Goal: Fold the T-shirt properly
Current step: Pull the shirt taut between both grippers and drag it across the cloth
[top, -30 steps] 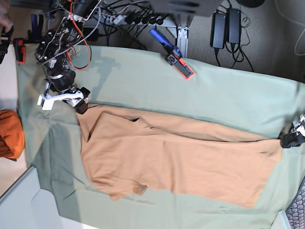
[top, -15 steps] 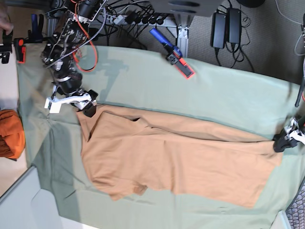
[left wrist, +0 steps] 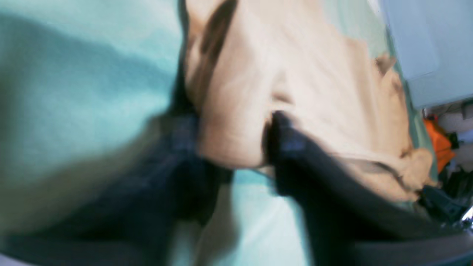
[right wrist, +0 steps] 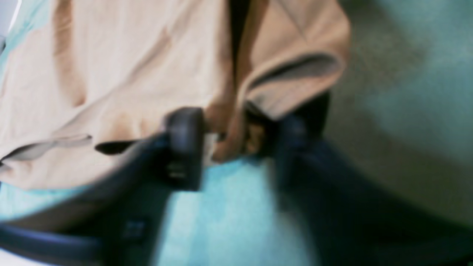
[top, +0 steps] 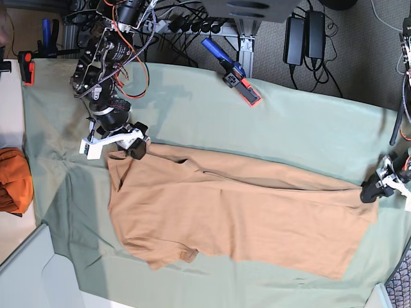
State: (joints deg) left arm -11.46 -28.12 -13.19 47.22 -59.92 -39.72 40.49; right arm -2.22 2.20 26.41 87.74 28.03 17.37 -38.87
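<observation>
The tan T-shirt (top: 237, 212) lies spread lengthwise on the sage-green cloth (top: 302, 125). My right gripper (top: 131, 149) is at the shirt's far corner on the base view's left. In the right wrist view the gripper (right wrist: 236, 133) is closing on a bunched fold of the T-shirt (right wrist: 111, 74). My left gripper (top: 371, 190) is at the shirt's far corner on the base view's right. In the blurred left wrist view the gripper (left wrist: 232, 144) has a lip of the T-shirt (left wrist: 314, 81) between its dark fingers (left wrist: 292, 147).
A vivid orange bunched cloth (top: 13, 179) lies off the green cloth at the left edge. It also shows in the left wrist view (left wrist: 438, 144). A blue and red clamp (top: 232, 72) lies on the far edge. Power bricks (top: 305, 35) and cables are on the floor beyond. A pale panel (top: 29, 276) is at the lower left.
Both grippers moved inward along the shirt's far edge: the one on the base view's left went right and down, the other went left. The shirt's far corners barely shifted.
</observation>
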